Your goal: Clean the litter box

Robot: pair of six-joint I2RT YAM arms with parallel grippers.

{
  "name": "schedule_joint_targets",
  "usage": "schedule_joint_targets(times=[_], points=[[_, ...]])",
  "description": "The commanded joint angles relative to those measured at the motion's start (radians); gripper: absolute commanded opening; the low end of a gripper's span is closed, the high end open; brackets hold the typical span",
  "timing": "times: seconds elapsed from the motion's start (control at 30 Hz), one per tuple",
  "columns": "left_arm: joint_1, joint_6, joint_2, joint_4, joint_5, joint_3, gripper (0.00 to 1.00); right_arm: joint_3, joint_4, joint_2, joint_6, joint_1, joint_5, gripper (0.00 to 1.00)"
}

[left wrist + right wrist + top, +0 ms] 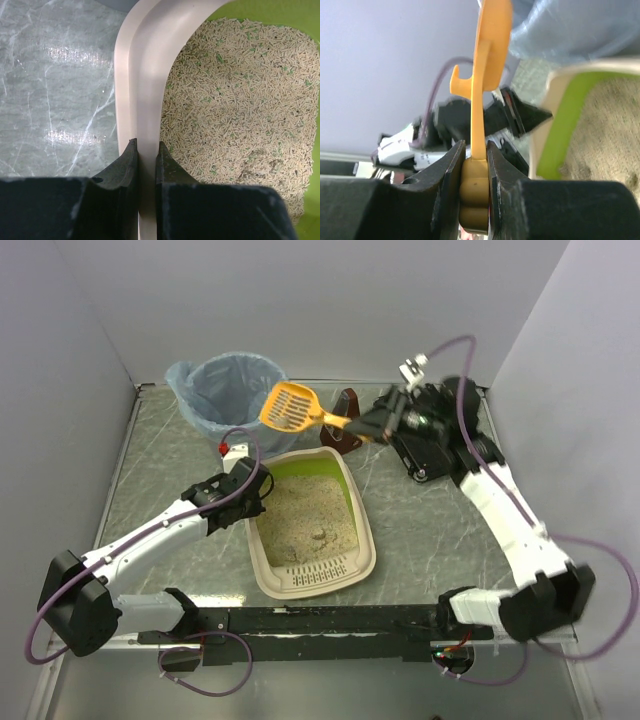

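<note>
The litter box (320, 577) lies near the middle of the counter (430, 530). Its green end wall faces the far edge and its slotted ledge faces the near edge, and pale litter (240, 100) fills it. The left gripper (147, 150) is at the left long rim of the box, with one finger outside and one inside, pinching this rim. The right gripper (475, 150) is toward the far edge, and its fingers are pressed on the handle of an orange scoop (290, 405). The scoop head is just beside the blue-bag-lined bin (200, 405), which stands near the far-left corner.
</note>
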Motion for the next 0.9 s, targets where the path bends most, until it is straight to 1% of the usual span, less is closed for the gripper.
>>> schedule_joint_targets(times=[0.0, 0.07, 0.13, 0.17, 0.2, 0.23, 0.27, 0.3, 0.33, 0.37, 0.43, 0.5, 0.6, 0.7, 0.73, 0.8, 0.87], points=[[0.005, -0.056, -0.047, 0.165, 0.034, 0.018, 0.01, 0.299, -0.099, 0.213, -0.036, 0.079, 0.104, 0.00], [0.005, -0.063, -0.047, 0.176, 0.065, 0.014, 0.01, 0.394, -0.106, 0.280, -0.033, 0.105, 0.133, 0.00], [0.005, -0.069, -0.051, 0.181, 0.062, 0.012, 0.01, 0.463, -0.139, 0.379, -0.082, 0.135, 0.206, 0.00], [0.005, -0.066, -0.052, 0.181, 0.064, 0.014, 0.01, 0.571, -0.182, 0.415, -0.134, 0.148, 0.238, 0.00], [0.005, -0.068, -0.057, 0.176, 0.062, 0.015, 0.01, 0.641, -0.242, 0.499, -0.254, 0.164, 0.283, 0.00], [0.005, -0.065, -0.058, 0.175, 0.056, 0.017, 0.01, 0.782, -0.373, 0.544, -0.313, 0.190, 0.377, 0.00], [0.005, -0.060, -0.060, 0.175, 0.062, 0.017, 0.01, 0.842, -0.403, 0.625, -0.381, 0.204, 0.393, 0.00], [0.005, -0.059, -0.064, 0.176, 0.060, 0.017, 0.01, 0.898, -0.440, 0.661, -0.474, 0.214, 0.426, 0.00], [0.005, -0.054, -0.066, 0.178, 0.056, 0.015, 0.01, 0.984, -0.499, 0.690, -0.516, 0.221, 0.465, 0.00], [0.005, -0.051, -0.067, 0.176, 0.056, 0.014, 0.01, 1.006, -0.504, 0.710, -0.565, 0.243, 0.476, 0.00], [0.005, -0.051, -0.067, 0.173, 0.051, 0.014, 0.01, 1.011, -0.494, 0.733, -0.662, 0.260, 0.512, 0.00], [0.005, -0.054, -0.063, 0.165, 0.044, 0.018, 0.01, 0.980, -0.445, 0.710, -0.767, 0.284, 0.542, 0.00], [0.005, -0.056, -0.060, 0.168, 0.048, 0.020, 0.01, 0.899, -0.365, 0.664, -0.922, 0.329, 0.639, 0.00], [0.005, -0.057, -0.058, 0.168, 0.047, 0.023, 0.01, 0.816, -0.263, 0.615, -1.099, 0.378, 0.692, 0.00], [0.003, -0.056, -0.058, 0.168, 0.047, 0.021, 0.01, 0.760, -0.226, 0.600, -1.125, 0.392, 0.719, 0.00], [0.005, -0.060, -0.060, 0.167, 0.041, 0.021, 0.01, 0.735, -0.172, 0.580, -1.211, 0.422, 0.746, 0.00], [0.005, -0.060, -0.060, 0.165, 0.041, 0.025, 0.01, 0.715, -0.143, 0.572, -1.251, 0.433, 0.759, 0.00]])
